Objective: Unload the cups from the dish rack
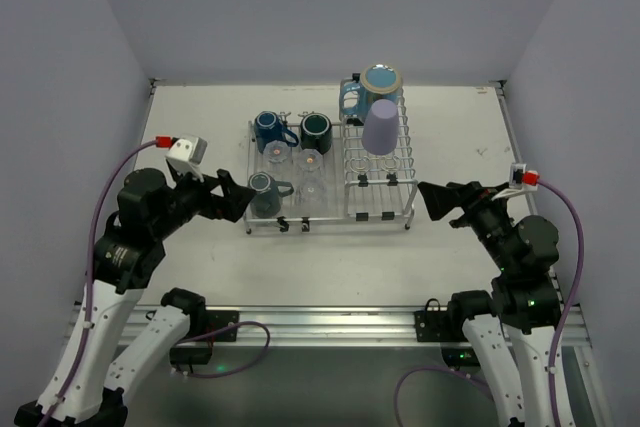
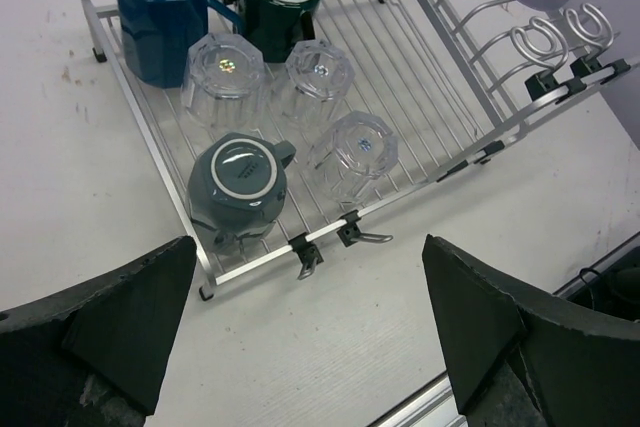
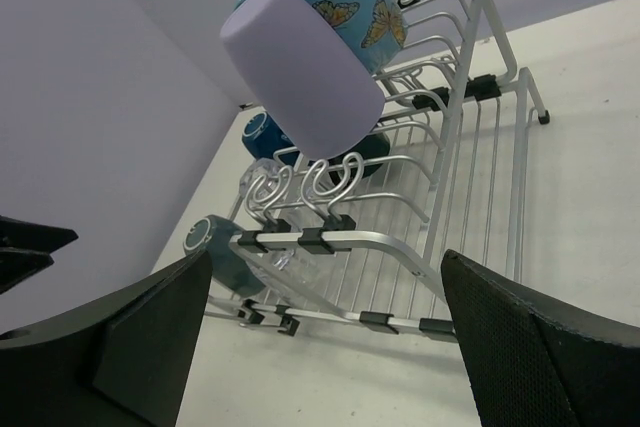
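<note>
The silver wire dish rack [image 1: 380,215] stands mid-table. Its flat left section holds, all upside down, a blue mug [image 1: 268,130], a dark green mug [image 1: 316,131], a grey-green mug [image 1: 264,193] and three clear glasses [image 1: 310,175]. The raised right section holds a lavender tumbler [image 1: 381,125] and a light-blue butterfly mug [image 1: 378,85]. My left gripper [image 1: 235,197] is open and empty, just left of the grey-green mug [image 2: 237,182]. My right gripper [image 1: 440,202] is open and empty, right of the rack's front corner, facing the tumbler [image 3: 300,72].
Grey walls close the table on the left, back and right. Bare white tabletop lies in front of the rack [image 2: 330,337] and on both sides. The table's metal front rail [image 1: 330,322] carries the arm bases.
</note>
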### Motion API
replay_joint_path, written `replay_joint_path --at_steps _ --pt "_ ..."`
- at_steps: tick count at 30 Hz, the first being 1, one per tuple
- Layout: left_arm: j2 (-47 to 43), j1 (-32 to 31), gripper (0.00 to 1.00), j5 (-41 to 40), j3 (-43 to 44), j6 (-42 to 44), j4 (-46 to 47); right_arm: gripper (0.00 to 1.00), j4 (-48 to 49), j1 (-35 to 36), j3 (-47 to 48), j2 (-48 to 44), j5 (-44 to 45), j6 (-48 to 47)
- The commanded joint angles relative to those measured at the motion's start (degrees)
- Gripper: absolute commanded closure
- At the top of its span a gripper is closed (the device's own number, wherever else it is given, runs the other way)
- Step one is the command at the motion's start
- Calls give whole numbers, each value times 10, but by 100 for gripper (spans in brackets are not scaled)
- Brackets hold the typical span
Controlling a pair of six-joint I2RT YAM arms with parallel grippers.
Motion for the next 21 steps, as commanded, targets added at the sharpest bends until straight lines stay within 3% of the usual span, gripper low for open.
replay_joint_path --at_steps 1,10,14,21 --pt "12 4 0 42 4 -6 6 1 -2 -1 -4 -5 -17 2" --pt "42 4 2 69 -26 15 31 1 6 -1 -10 0 -31 7" --pt "70 4 6 6 -37 15 53 1 18 -1 -16 4 -44 14" --pt "114 -5 8 -8 -55 15 97 1 32 -1 -23 20 -57 7"
